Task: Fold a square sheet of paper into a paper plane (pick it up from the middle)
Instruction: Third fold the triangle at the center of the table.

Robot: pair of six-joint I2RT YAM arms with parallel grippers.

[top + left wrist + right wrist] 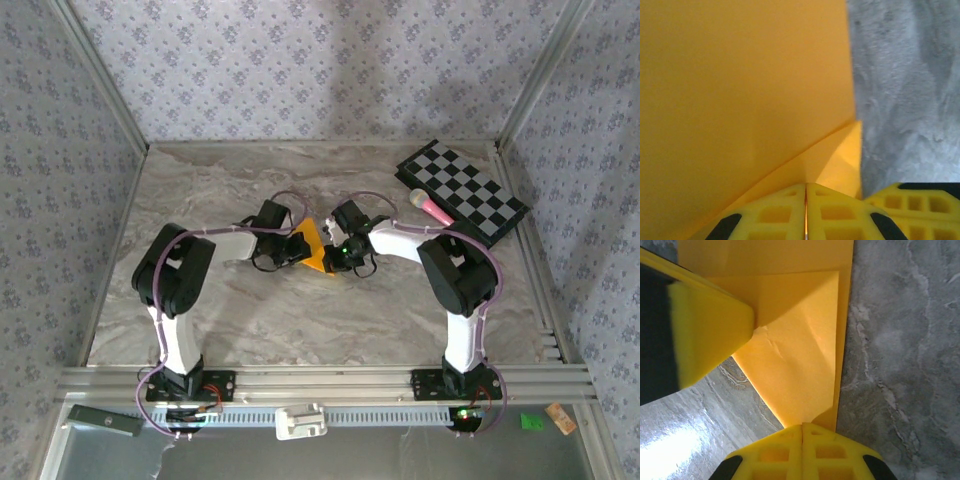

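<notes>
The orange-yellow square sheet of paper [313,243] is held just above the middle of the marble table, between my two grippers. It carries a diagonal fold, with a triangular flap lying over a flat layer [800,340]. My left gripper [298,247] is shut on the paper's left side; in the left wrist view its jaws [806,186] meet on the crease, and the paper [740,90] spreads away from them. My right gripper [338,252] is shut on the opposite edge [802,426]. The left gripper's fingers [710,330] pinch the flap in the right wrist view.
A black-and-white checkered board [460,190] lies at the back right with a pink microphone along its left edge. Bare marble table [250,320] stretches in front of the grippers. Patterned walls close in the left, back and right.
</notes>
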